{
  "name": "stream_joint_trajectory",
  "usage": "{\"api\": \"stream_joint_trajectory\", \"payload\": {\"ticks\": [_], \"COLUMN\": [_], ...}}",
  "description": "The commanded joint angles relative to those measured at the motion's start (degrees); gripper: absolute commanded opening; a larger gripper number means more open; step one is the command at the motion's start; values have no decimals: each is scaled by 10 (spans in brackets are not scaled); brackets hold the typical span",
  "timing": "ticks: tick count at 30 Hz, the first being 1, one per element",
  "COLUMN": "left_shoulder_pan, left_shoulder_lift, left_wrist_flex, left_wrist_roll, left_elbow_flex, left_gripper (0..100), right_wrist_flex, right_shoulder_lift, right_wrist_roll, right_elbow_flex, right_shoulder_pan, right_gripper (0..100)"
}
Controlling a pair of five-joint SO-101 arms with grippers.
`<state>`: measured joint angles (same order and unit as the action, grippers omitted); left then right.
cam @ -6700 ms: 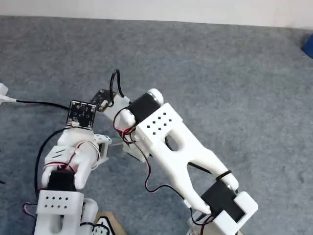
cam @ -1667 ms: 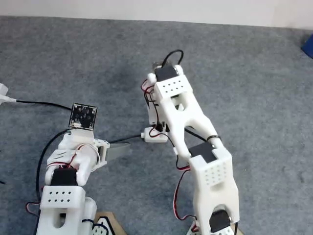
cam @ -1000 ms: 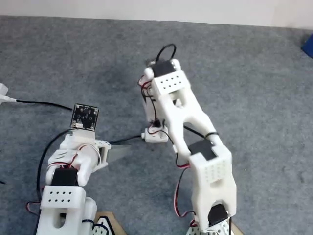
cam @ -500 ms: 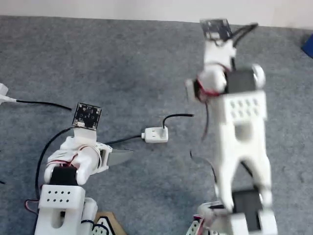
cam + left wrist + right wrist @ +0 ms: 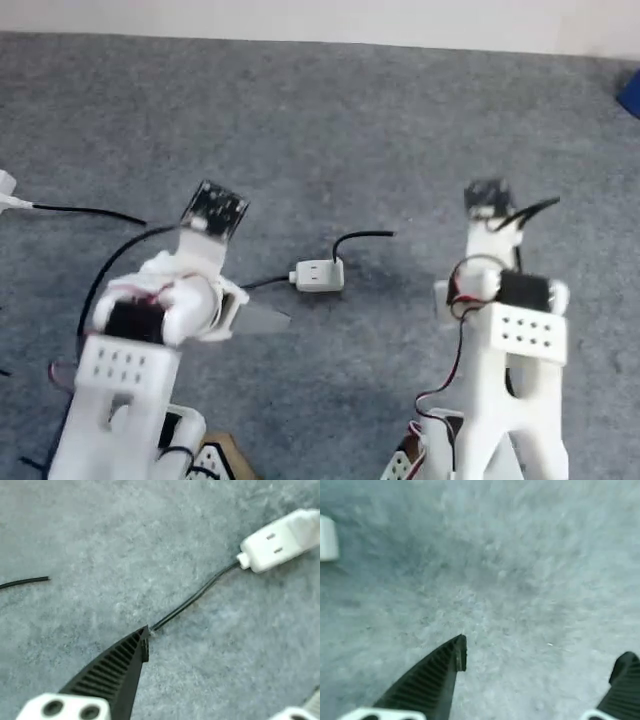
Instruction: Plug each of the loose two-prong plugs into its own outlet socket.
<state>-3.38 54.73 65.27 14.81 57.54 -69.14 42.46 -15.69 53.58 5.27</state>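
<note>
A white outlet socket (image 5: 318,275) lies on the grey carpet between the two arms. Two slots show on its face (image 5: 278,543), and a second white piece butts against its far end. One black cable (image 5: 195,597) runs from it to the tip of my left gripper (image 5: 220,675), which is open and holds nothing. A second cable (image 5: 362,238) curls away from the socket toward the right. My right gripper (image 5: 542,657) is open just above bare carpet, with the socket (image 5: 326,537) off to its side. Another white plug (image 5: 6,192) lies at the far left edge.
A black cable (image 5: 85,212) trails from the far-left plug across the carpet behind the left arm (image 5: 150,310). The right arm (image 5: 510,320) stands to the right of the socket. A blue object (image 5: 632,95) pokes in at the right edge.
The right arm has let go, lifted off the socket and drawn back to the right. The left arm has swung its wrist closer to the socket. The socket has stayed put.
</note>
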Motion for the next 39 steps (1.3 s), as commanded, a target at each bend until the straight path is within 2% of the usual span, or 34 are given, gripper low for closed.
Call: {"api": "stream_joint_trajectory", "payload": {"ticks": [1,4,12,21,29,36,39], "left_shoulder_pan": [-46,-86,-155,-173,-175,-206,-204], "left_shoulder_lift": [-198,-329,-572,-698,-773,-849,-866], "left_wrist_flex": [4,4,6,86,124,243,276], "left_wrist_roll": [51,78,101,120,127,127,128], "left_elbow_flex": [-117,-197,-395,-495,-544,-624,-669], "left_gripper": [510,508,508,507,500,263,202], "right_wrist_flex": [92,136,177,190,188,189,189], "right_shoulder_lift": [21,22,22,22,22,23,23], "right_wrist_roll": [49,99,129,128,132,132,129], "right_elbow_flex": [66,99,146,156,160,171,173], "right_shoulder_pan": [7,7,7,7,7,1,-15], "right_gripper": [422,422,422,422,422,422,422]}}
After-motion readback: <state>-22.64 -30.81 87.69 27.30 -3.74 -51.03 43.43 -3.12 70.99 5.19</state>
